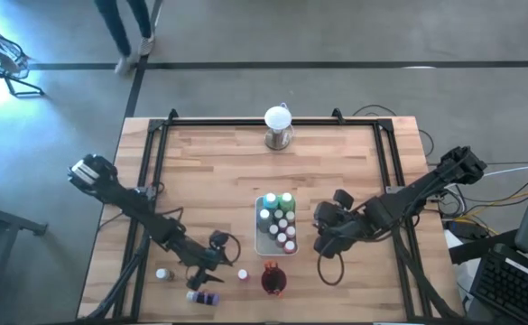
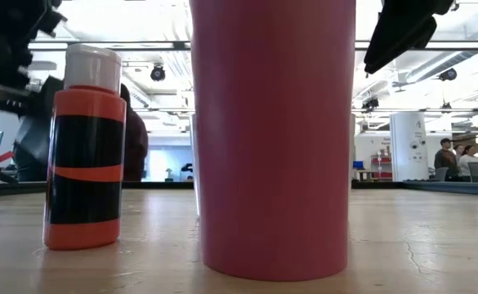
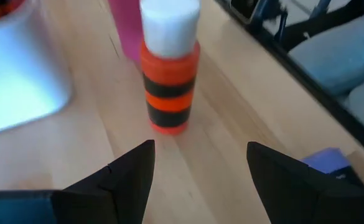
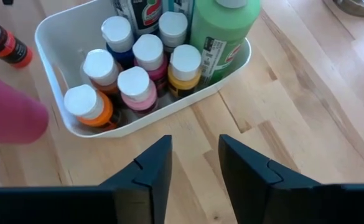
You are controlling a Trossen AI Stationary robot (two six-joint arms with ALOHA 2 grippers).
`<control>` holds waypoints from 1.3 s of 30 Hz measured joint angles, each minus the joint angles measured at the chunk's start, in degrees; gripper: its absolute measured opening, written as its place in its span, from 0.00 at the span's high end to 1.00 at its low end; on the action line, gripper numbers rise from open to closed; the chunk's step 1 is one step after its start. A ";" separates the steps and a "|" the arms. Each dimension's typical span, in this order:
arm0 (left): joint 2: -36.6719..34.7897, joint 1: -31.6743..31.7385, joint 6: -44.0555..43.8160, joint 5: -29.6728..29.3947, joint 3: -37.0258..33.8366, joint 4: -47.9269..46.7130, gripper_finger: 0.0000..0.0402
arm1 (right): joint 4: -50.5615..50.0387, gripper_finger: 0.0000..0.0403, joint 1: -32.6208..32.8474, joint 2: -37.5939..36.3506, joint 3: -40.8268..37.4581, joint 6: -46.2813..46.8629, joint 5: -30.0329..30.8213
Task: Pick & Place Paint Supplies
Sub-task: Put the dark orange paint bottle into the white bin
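Left gripper (image 3: 197, 168) hangs low over the table's near-left part, fingers spread wide w/ nothing between them, lined up on the orange bottle (image 3: 168, 68) standing upright just ahead. Gap looks wider than the bottle, so probably an approach for a side grasp on the body below the white cap (my read, not a seen move). Bottle stands just beside the dark red cup (image 2: 273, 139), apart from it, and near the white tray (image 1: 259, 236).

Right gripper (image 4: 195, 165) waits on the tray's right side, fingers apart and empty, tips pointing at the tray wall (image 4: 163, 112).

Why the layout: the tray seems to be the collection spot, bottles packed upright cap-up so they don't tip and more fit in.

Counts:
- In the tray, right wrist view: 7 small white-capped bottles clear, plus one big green bottle (image 4: 222, 34) and approx 2 more cut off at the frame edge, so exact total can't be told.
- Loose on the table, high view: orange bottle (image 1: 243, 274), a white-capped bottle (image 1: 162, 273) near the left edge, and a purple bottle (image 1: 204, 297) lying on its side by the front edge. So 3 left to place.
- Cups: 1. Trays: 1.
- No brushes that I can make out.
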 joint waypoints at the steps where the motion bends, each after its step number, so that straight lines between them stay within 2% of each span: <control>1: 0.86 0.00 0.00 0.38 0.20 -0.08 0.35 | 0.00 0.67 -0.16 0.01 0.00 -0.22 0.00; 8: 5.85 -0.17 0.13 2.35 2.42 -0.02 0.35 | -0.11 0.63 -0.18 0.01 0.00 -1.03 0.00; 16: 7.76 0.07 5.44 2.08 3.09 2.88 0.35 | -0.10 0.60 -0.14 0.02 0.00 -0.89 0.00; 24: 10.78 0.81 6.44 -1.20 4.24 5.07 0.35 | -0.09 0.65 -0.14 0.02 0.00 -1.02 0.00; 30: 13.41 1.39 7.51 -1.02 6.44 5.31 0.35 | -0.13 0.67 -0.14 0.02 0.00 -1.09 -0.02; 39: 16.54 2.24 8.86 -0.75 7.74 10.24 0.35 | -0.50 0.60 -0.14 0.02 0.00 -1.50 -0.18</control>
